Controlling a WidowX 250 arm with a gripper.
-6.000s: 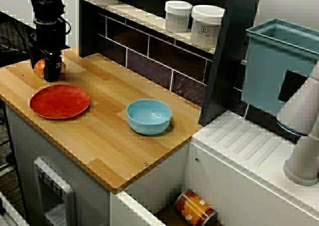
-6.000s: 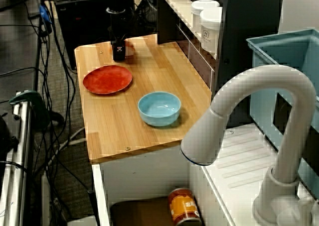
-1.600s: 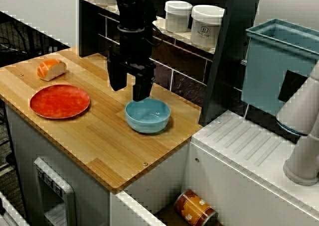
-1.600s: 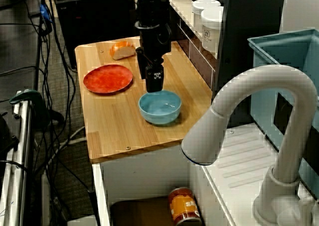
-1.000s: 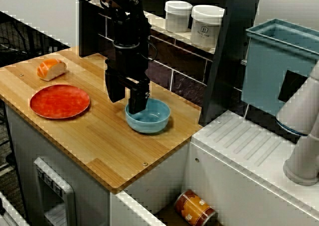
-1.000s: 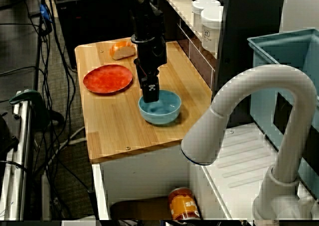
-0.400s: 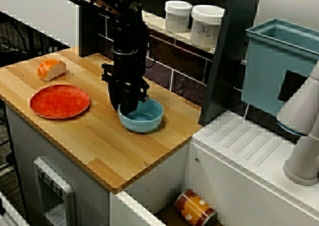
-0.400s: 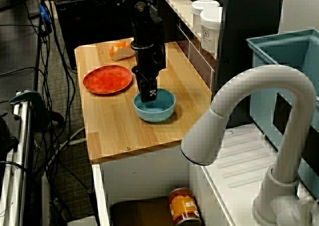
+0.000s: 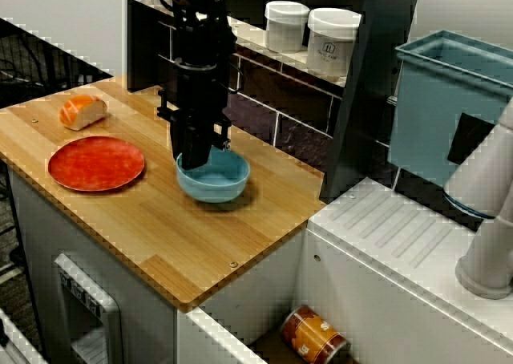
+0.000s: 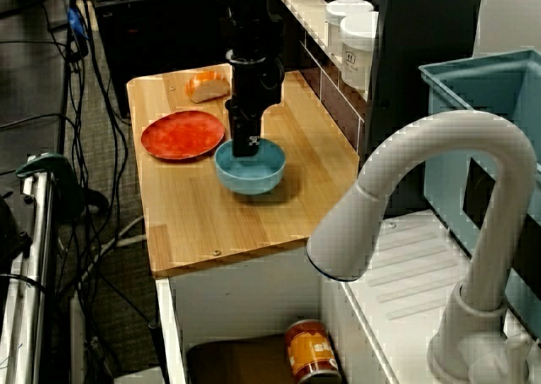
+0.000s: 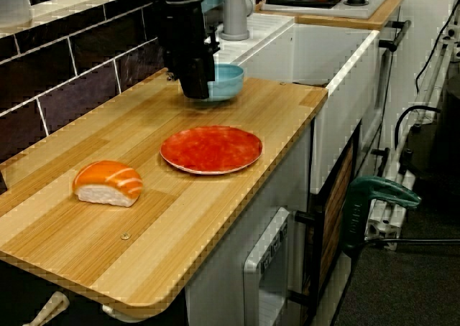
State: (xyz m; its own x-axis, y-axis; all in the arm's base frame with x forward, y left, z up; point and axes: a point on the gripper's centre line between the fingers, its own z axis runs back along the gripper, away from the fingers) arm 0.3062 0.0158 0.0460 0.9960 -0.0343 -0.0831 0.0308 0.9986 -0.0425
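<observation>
Your claw is clamping the rim of the blue bowl, just beside the red plate; w/ a one-sided grip, it's likely risking tipping & slipping out.
</observation>
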